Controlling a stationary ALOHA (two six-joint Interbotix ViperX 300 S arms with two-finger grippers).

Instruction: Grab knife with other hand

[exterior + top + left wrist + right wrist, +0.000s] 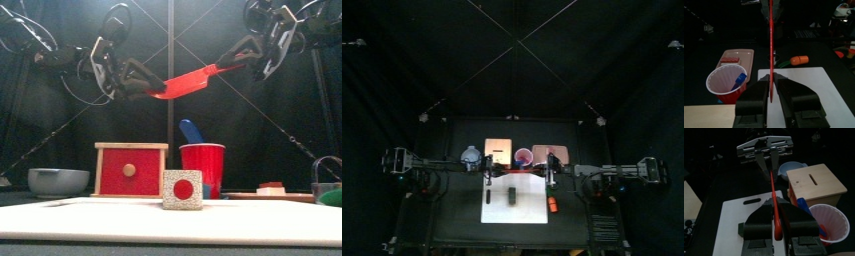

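Red knife (187, 80) held in mid-air between my arms: right gripper (779, 223) clamped on its handle, left gripper (771, 92) closing round the blade; thin, light, stiff plastic, probably slippery, so I pinch the flats.

**Non-task items on the tabletop**

White cutting board (160, 222) lies at the front. Behind it: grey bowl (58, 181), wooden box (131, 168) with red front, red cup (203, 170) holding a blue utensil (190, 131). A small speckled block (182, 189) with a red oval stands on the board. An orange object (799, 60) lies beside the board.
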